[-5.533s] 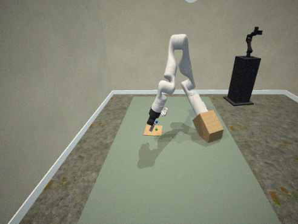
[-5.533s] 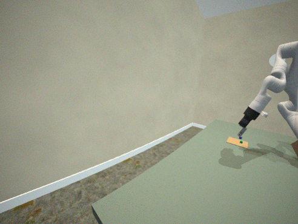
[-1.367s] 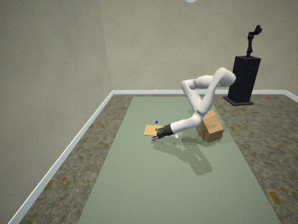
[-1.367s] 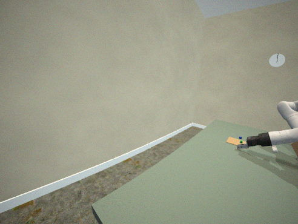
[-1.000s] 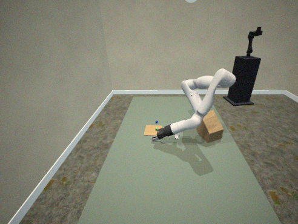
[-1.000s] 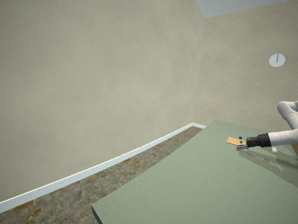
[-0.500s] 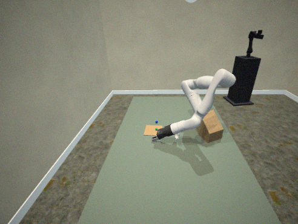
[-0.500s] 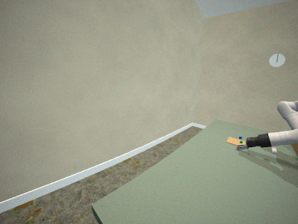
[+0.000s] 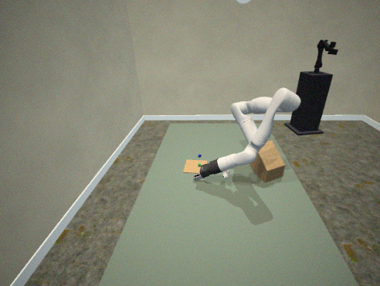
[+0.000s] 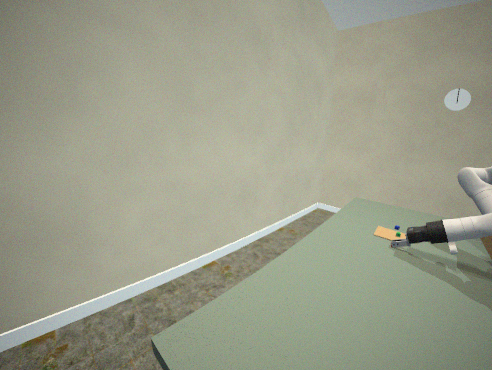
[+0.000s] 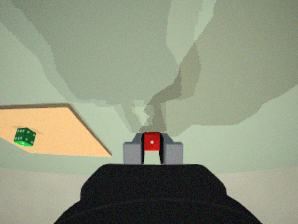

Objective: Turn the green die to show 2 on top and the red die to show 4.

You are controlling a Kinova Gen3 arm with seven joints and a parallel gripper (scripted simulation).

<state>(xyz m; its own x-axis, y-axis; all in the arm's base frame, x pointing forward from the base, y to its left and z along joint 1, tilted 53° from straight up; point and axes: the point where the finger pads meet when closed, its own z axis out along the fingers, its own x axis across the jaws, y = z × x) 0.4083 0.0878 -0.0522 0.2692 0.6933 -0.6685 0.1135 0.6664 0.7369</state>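
My gripper (image 11: 151, 143) (image 9: 197, 177) (image 10: 396, 244) is shut on the red die (image 11: 152, 141), which shows between the two grey fingers in the wrist view. The arm lies nearly level, and the gripper is low over the green table just off the near edge of the tan mat (image 9: 191, 167) (image 10: 384, 232) (image 11: 56, 136). The green die (image 11: 25, 136) (image 9: 199, 165) (image 10: 398, 234) lies on the mat. The blue die (image 9: 199, 155) (image 10: 397, 227) lies on the table just beyond the mat's far edge.
A brown cardboard box (image 9: 268, 161) stands on the table to the right of the mat, by the arm. A black pedestal (image 9: 310, 102) with a small dark arm stands at the back right on the floor.
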